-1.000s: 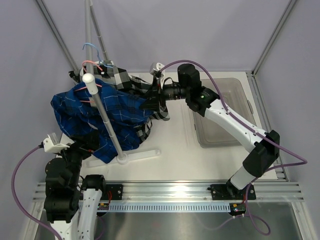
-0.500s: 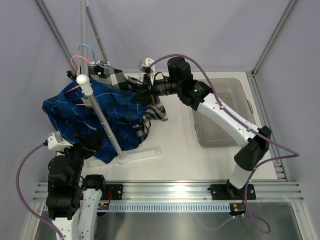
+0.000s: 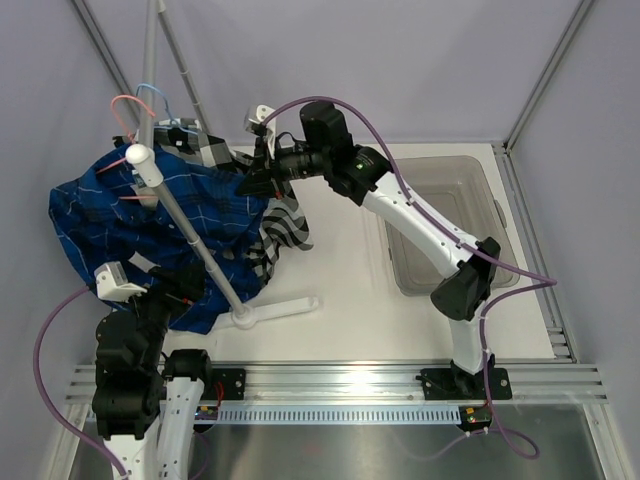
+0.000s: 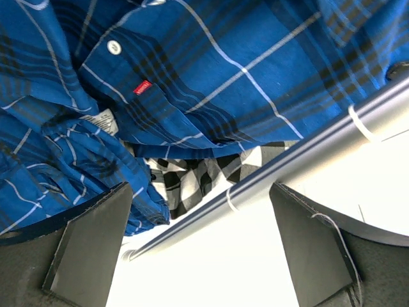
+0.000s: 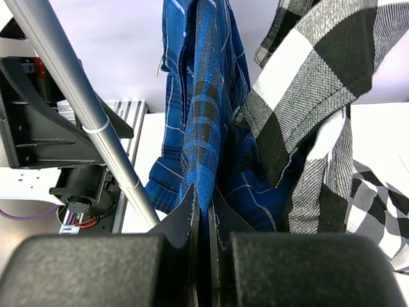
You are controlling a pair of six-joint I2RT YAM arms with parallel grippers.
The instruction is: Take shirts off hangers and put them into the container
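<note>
The royal-blue plaid shirt (image 3: 140,225) hangs in a bunch on the leaning rack. The black, white and grey checked shirt (image 3: 282,222) hangs behind it to the right. Above them show the pink hanger hook (image 3: 124,102) and the light blue hanger hook (image 3: 150,92). My right gripper (image 3: 250,181) is shut on a fold of the blue shirt (image 5: 204,147), with the checked shirt (image 5: 319,70) beside it. Under the blue shirt's hem (image 4: 223,64), my left gripper (image 4: 200,224) stands open with nothing between its fingers. The greyish container (image 3: 450,225) sits at the right.
The white rack pole (image 3: 185,235) tilts to the left from its base (image 3: 270,312) on the table. It crosses just in front of my left fingers (image 4: 307,150) and runs left of my right gripper (image 5: 83,109). Frame posts stand at the back corners.
My right gripper has shut on the blue shirt and pulled it up and to the left. The rack pole has tipped left and both shirts swung with it. The left arm has barely moved.
</note>
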